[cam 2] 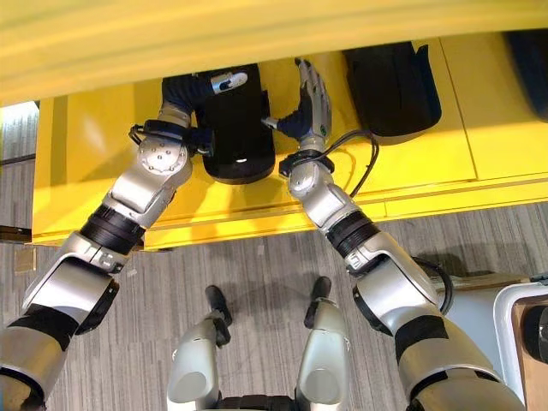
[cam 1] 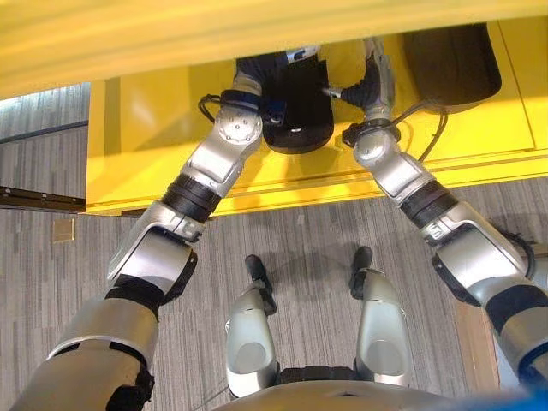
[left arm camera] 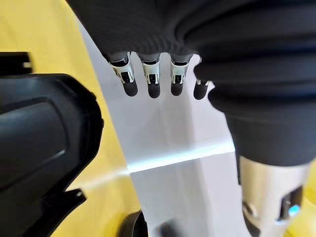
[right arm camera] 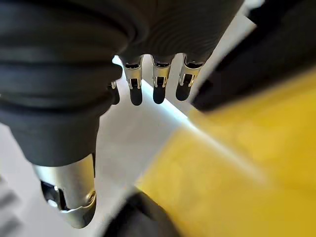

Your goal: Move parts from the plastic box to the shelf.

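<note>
Two open, empty hands flank the black part (cam 2: 238, 128) lying on the yellow shelf (cam 2: 411, 184), my left hand (cam 2: 208, 84) and right hand (cam 2: 310, 101) just beside it; I judge it rigid, smooth, moderately heavy, best gripped by both long sides.

Silver-grey arm shells, black bands at joints. Round silver wrist disc w/ small screws. Left hand (cam 2: 190, 86) and right hand (cam 2: 310, 103): dark ribbed covers, silver fingers (left arm camera: 150, 79) w/ dark tips, silver thumb apart from row.
</note>
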Tool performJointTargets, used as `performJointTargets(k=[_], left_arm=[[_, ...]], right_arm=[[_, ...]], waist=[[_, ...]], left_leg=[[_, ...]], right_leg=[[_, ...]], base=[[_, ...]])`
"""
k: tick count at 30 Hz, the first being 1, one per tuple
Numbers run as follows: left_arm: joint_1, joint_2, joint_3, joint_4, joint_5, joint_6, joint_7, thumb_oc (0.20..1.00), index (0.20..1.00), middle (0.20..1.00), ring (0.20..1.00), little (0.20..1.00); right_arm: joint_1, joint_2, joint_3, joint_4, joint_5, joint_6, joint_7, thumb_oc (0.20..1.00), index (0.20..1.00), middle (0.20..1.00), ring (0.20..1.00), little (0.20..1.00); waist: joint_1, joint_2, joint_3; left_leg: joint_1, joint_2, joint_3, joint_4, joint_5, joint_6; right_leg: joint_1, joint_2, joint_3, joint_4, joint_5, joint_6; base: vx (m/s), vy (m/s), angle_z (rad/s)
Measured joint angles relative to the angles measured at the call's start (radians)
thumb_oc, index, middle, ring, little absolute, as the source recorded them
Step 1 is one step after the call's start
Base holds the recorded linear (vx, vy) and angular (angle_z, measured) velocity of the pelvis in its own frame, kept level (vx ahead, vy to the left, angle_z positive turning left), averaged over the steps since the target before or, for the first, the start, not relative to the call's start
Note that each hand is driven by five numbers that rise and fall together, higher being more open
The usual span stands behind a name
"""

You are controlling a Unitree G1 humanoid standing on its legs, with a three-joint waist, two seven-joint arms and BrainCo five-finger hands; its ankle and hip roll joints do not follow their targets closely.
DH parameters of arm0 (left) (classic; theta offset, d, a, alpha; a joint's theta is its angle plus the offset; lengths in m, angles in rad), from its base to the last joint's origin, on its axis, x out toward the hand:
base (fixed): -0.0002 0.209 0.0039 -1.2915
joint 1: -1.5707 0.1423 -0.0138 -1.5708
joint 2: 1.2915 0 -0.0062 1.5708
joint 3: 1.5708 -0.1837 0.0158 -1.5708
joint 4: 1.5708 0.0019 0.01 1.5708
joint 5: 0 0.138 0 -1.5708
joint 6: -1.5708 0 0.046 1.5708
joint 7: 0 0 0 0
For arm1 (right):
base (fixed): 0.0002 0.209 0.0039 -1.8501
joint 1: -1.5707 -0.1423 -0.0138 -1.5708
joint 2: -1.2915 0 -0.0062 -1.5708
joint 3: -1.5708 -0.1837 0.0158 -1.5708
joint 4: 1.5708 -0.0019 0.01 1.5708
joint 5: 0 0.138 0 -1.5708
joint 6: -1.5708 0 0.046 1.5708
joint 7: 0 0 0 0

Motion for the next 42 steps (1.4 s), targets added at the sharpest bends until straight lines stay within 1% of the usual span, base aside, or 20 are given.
performJointTargets(k=[2,4,5,9,14,15,19,21,22,23,25,26,30,31,33,35,37,38,41,42], left_arm=[[0.098,-0.002,0.051,-0.091,0.004,-0.006,0.000,1.000,1.000,1.000,1.000,1.000],[0.257,-0.001,0.129,-0.251,0.048,-0.022,0.001,1.000,1.000,1.000,1.000,1.000],[0.306,0.014,0.148,-0.298,0.113,-0.030,0.004,1.000,1.000,1.000,1.000,1.000],[0.361,0.037,0.177,-0.305,0.138,-0.039,-0.027,1.000,1.000,1.000,1.000,1.000],[0.553,0.039,0.251,-0.426,0.140,-0.085,-0.081,1.000,1.000,1.000,1.000,1.000],[0.671,0.039,0.295,-0.488,0.147,-0.111,-0.085,1.000,1.000,1.000,1.000,1.000],[0.871,0.049,0.378,-0.522,0.215,-0.158,-0.083,1.000,1.000,1.000,1.000,1.000],[0.956,0.052,0.438,-0.529,0.214,-0.183,-0.083,1.000,1.000,1.000,1.000,1.000],[0.995,0.059,0.452,-0.529,0.203,-0.197,-0.086,1.000,1.000,1.000,1.000,1.000],[1.036,0.071,0.470,-0.540,0.193,-0.210,-0.087,1.000,1.000,1.000,1.000,1.000],[1.088,0.076,0.486,-0.543,0.164,-0.221,-0.091,1.000,1.000,1.000,1.000,1.000],[1.100,0.080,0.489,-0.546,0.157,-0.229,-0.103,1.000,1.000,1.000,1.000,1.000],[1.134,0.101,0.503,-0.577,0.127,-0.235,-0.130,1.000,1.000,1.000,1.000,1.000],[1.147,0.129,0.502,-0.578,0.127,-0.236,-0.142,1.000,1.000,1.000,1.000,1.000],[1.132,0.142,0.499,-0.577,0.114,-0.236,-0.150,1.000,1.000,1.000,1.000,1.000],[1.100,0.159,0.474,-0.577,0.091,-0.236,-0.157,1.000,1.000,1.000,1.000,1.000],[1.091,0.164,0.473,-0.578,0.091,-0.236,-0.168,1.000,1.000,1.000,1.000,1.000],[1.075,0.173,0.473,-0.577,0.090,-0.236,-0.175,1.000,1.000,1.000,1.000,1.000],[1.075,0.178,0.470,-0.575,0.087,-0.234,-0.189,1.000,1.000,1.000,1.000,1.000],[1.066,0.182,0.462,-0.566,0.085,-0.233,-0.198,1.000,1.000,1.000,1.000,1.000]], right_arm=[[0.042,0.000,-0.057,-0.133,-0.058,-0.027,-0.024,1.000,1.000,1.000,1.000,1.000],[0.136,0.005,-0.109,-0.293,-0.133,-0.110,-0.079,1.000,1.000,1.000,1.000,1.000],[0.200,0.007,-0.165,-0.411,-0.190,-0.152,-0.101,1.000,1.000,1.000,1.000,1.000],[0.218,-0.001,-0.170,-0.441,-0.216,-0.162,-0.055,1.000,1.000,1.000,1.000,1.000],[0.359,-0.080,-0.174,-0.520,-0.271,-0.175,0.055,1.000,1.000,1.000,1.000,1.000],[0.477,-0.141,-0.197,-0.619,-0.286,-0.197,0.109,1.000,1.000,1.000,1.000,1.000],[0.729,-0.251,-0.255,-0.714,-0.286,-0.251,0.207,1.000,1.000,1.000,1.000,1.000],[0.842,-0.297,-0.295,-0.734,-0.278,-0.289,0.258,1.000,1.000,1.000,1.000,1.000],[0.896,-0.315,-0.321,-0.758,-0.277,-0.328,0.290,1.000,1.000,1.000,1.000,1.000],[0.966,-0.333,-0.363,-0.805,-0.274,-0.386,0.352,1.000,1.000,1.000,1.000,1.000],[0.999,-0.372,-0.369,-0.837,-0.272,-0.441,0.440,1.000,1.000,1.000,1.000,1.000],[1.027,-0.436,-0.382,-0.872,-0.268,-0.472,0.516,1.000,1.000,1.000,1.000,1.000],[1.061,-0.537,-0.408,-0.944,-0.248,-0.532,0.622,1.000,1.000,1.000,1.000,1.000],[1.051,-0.549,-0.410,-0.951,-0.239,-0.565,0.663,1.000,1.000,1.000,1.000,1.000],[1.009,-0.550,-0.391,-0.952,-0.234,-0.587,0.700,1.000,1.000,1.000,1.000,1.000],[0.910,-0.554,-0.309,-0.950,-0.231,-0.589,0.725,1.000,1.000,1.000,1.000,1.000],[0.874,-0.553,-0.281,-0.950,-0.229,-0.595,0.755,1.000,1.000,1.000,1.000,1.000],[0.825,-0.555,-0.238,-0.944,-0.218,-0.599,0.802,1.000,1.000,1.000,1.000,1.000],[0.774,-0.561,-0.179,-0.931,-0.211,-0.578,0.848,1.000,1.000,1.000,1.000,1.000],[0.725,-0.570,-0.122,-0.915,-0.209,-0.560,0.866,1.000,1.000,1.000,1.000,1.000]], waist=[[0.004,0.000,0.000],[0.003,0.003,0.001],[0.009,0.015,0.002],[0.030,0.044,-0.014],[0.046,0.066,-0.029],[0.048,0.065,-0.030],[0.053,0.064,-0.030],[0.048,0.063,-0.030],[0.047,0.061,-0.031],[0.041,0.056,-0.034],[0.027,0.043,-0.040],[0.029,0.032,-0.045],[0.031,0.008,-0.053],[0.035,-0.008,-0.062],[0.049,-0.023,-0.070],[0.058,-0.023,-0.070],[0.062,-0.022,-0.072],[0.083,-0.022,-0.072],[0.099,-0.021,-0.073],[0.107,-0.021,-0.073]], left_leg=[[0.016,-0.003,0.011,-0.012,0.002,0.000],[0.040,-0.007,0.018,-0.027,0.003,-0.001],[0.050,-0.010,0.017,-0.027,0.003,-0.001],[0.065,-0.012,0.015,-0.033,0.003,-0.002],[0.068,-0.014,0.013,-0.053,0.013,-0.001],[0.070,-0.016,0.013,-0.064,0.019,-0.002],[0.072,-0.017,0.014,-0.067,0.020,-0.002],[0.074,-0.018,0.015,-0.073,0.022,0.000],[0.080,-0.018,0.016,-0.082,0.025,0.000],[0.083,-0.018,0.018,-0.088,0.025,0.005],[0.086,-0.017,0.021,-0.096,0.029,0.006],[0.083,-0.017,0.021,-0.100,0.032,0.007],[0.076,-0.009,0.016,-0.100,0.030,0.002],[0.075,-0.002,0.015,-0.098,0.033,0.006],[0.074,0.000,0.013,-0.099,0.035,0.004],[0.086,0.000,0.006,-0.098,0.039,-0.002],[0.085,0.002,0.001,-0.097,0.039,-0.002],[0.084,0.003,-0.005,-0.098,0.037,-0.005],[0.088,0.004,-0.011,-0.096,0.039,-0.006],[0.092,0.004,-0.015,-0.096,0.039,-0.006]], right_leg=[[0.003,0.000,0.007,-0.001,0.000,0.000],[0.017,0.001,0.012,-0.004,0.000,0.000],[0.029,-0.001,0.012,-0.004,-0.001,0.000],[0.041,-0.002,0.013,-0.004,-0.002,0.003],[0.038,-0.002,0.009,-0.003,-0.006,0.003],[0.039,-0.002,0.006,-0.005,-0.007,0.003],[0.040,-0.002,0.004,-0.008,-0.008,0.004],[0.041,-0.001,0.004,-0.010,-0.008,0.005],[0.044,0.000,0.004,-0.010,-0.009,0.006],[0.043,0.002,0.004,-0.012,-0.011,0.007],[0.043,0.003,0.004,-0.018,-0.018,0.015],[0.040,0.004,0.002,-0.018,-0.018,0.016],[0.040,0.010,-0.005,-0.024,-0.019,0.016],[0.041,0.018,-0.005,-0.027,-0.019,0.015],[0.047,0.022,-0.010,-0.034,-0.015,0.012],[0.069,0.022,-0.020,-0.042,-0.008,0.006],[0.076,0.022,-0.029,-0.045,-0.005,0.005],[0.083,0.024,-0.035,-0.053,-0.006,0.005],[0.097,0.024,-0.043,-0.060,-0.002,0.006],[0.107,0.025,-0.047,-0.065,-0.001,0.007]], base=[[0.01,0.026,-0.10],[0.04,0.060,-0.08],[0.05,0.053,0.02],[0.01,0.008,0.01],[0.01,0.008,0.02],[-0.01,0.032,0.02],[-0.02,0.016,0.00],[-0.06,0.027,0.00],[-0.09,0.000,-0.01],[-0.10,-0.008,-0.02],[-0.09,-0.038,-0.01],[-0.11,-0.075,0.01],[-0.01,-0.060,0.02],[-0.03,-0.051,-0.04],[-0.03,-0.075,0.00],[-0.08,-0.076,0.11],[0.00,-0.053,0.10],[0.00,-0.045,0.07],[-0.02,-0.046,0.09],[0.00,-0.031,0.07]])
